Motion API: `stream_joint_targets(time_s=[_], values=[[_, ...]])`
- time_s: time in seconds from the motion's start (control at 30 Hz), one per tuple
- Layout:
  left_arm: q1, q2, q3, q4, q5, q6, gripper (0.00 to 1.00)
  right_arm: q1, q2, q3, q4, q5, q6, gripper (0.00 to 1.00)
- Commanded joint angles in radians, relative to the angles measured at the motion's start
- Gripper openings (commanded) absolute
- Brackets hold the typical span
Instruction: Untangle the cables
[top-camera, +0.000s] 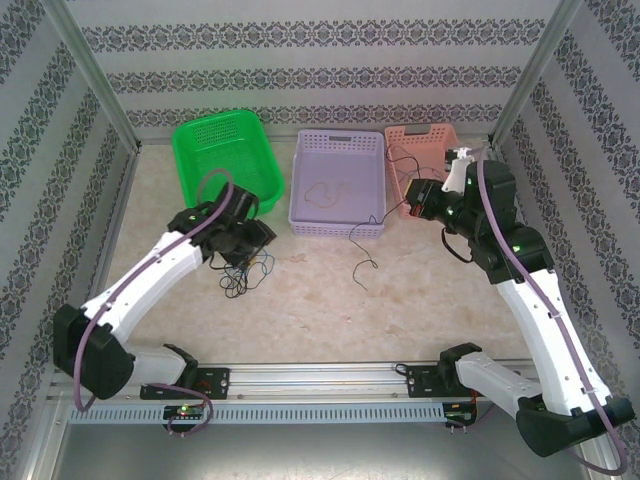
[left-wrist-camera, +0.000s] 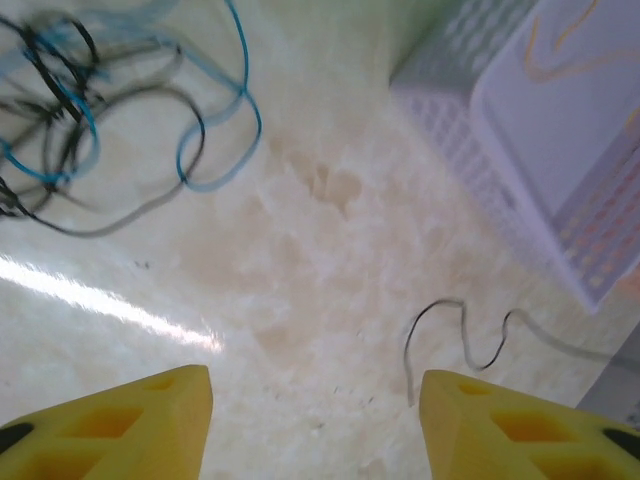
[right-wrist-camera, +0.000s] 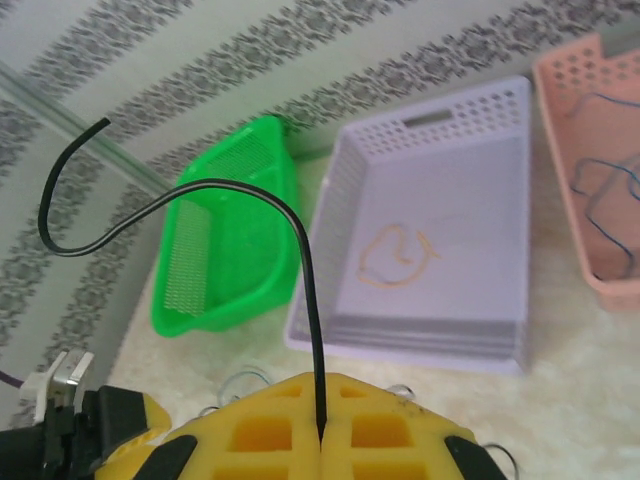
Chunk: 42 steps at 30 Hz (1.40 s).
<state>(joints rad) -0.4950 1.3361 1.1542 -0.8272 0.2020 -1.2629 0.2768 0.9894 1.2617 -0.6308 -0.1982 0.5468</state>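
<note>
A small tangle of black, blue and pale cables (top-camera: 240, 275) lies on the table, just in front of my left gripper (top-camera: 243, 243). In the left wrist view the tangle (left-wrist-camera: 90, 110) is at the upper left. My left gripper (left-wrist-camera: 315, 385) is open over bare table, with a thin dark strand (left-wrist-camera: 460, 335) by its right finger. My right gripper (top-camera: 413, 203) hovers between the lavender and pink baskets. It is shut (right-wrist-camera: 320, 385) on a black cable (right-wrist-camera: 300, 230). That cable (top-camera: 362, 250) trails left and down onto the table.
Three baskets stand along the back. The green basket (top-camera: 225, 150) is on the left. The lavender basket (top-camera: 340, 140) in the middle holds a pale orange wire (right-wrist-camera: 400, 255). The pink basket (top-camera: 420, 135) on the right holds a dark wire (right-wrist-camera: 605, 200). Patterned walls enclose the table.
</note>
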Motion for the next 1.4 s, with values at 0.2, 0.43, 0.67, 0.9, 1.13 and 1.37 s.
stream_joint_targets(time_s=[0.2, 0.43, 0.67, 0.9, 1.13, 1.37], values=[[-0.292, 0.233, 0.074, 0.106, 0.051, 0.156, 0.56, -0.049, -0.028, -0.021, -0.052, 0.118, -0.071, 0.0], [-0.46, 0.469, 0.224, 0.162, 0.005, 0.28, 0.62, -0.086, -0.01, 0.001, -0.064, 0.13, -0.081, 0.0], [-0.496, 0.637, 0.347, 0.126, -0.089, 0.292, 0.61, -0.141, 0.014, 0.034, -0.09, 0.143, -0.087, 0.0], [-0.498, 0.777, 0.5, 0.075, -0.108, 0.309, 0.61, -0.194, 0.056, 0.043, -0.082, 0.118, -0.081, 0.0], [-0.498, 0.852, 0.589, -0.014, -0.162, 0.298, 0.58, -0.207, 0.121, 0.057, -0.067, 0.147, -0.078, 0.0], [-0.496, 0.896, 0.626, -0.024, -0.159, 0.299, 0.53, -0.218, 0.172, 0.077, -0.049, 0.149, -0.075, 0.0]])
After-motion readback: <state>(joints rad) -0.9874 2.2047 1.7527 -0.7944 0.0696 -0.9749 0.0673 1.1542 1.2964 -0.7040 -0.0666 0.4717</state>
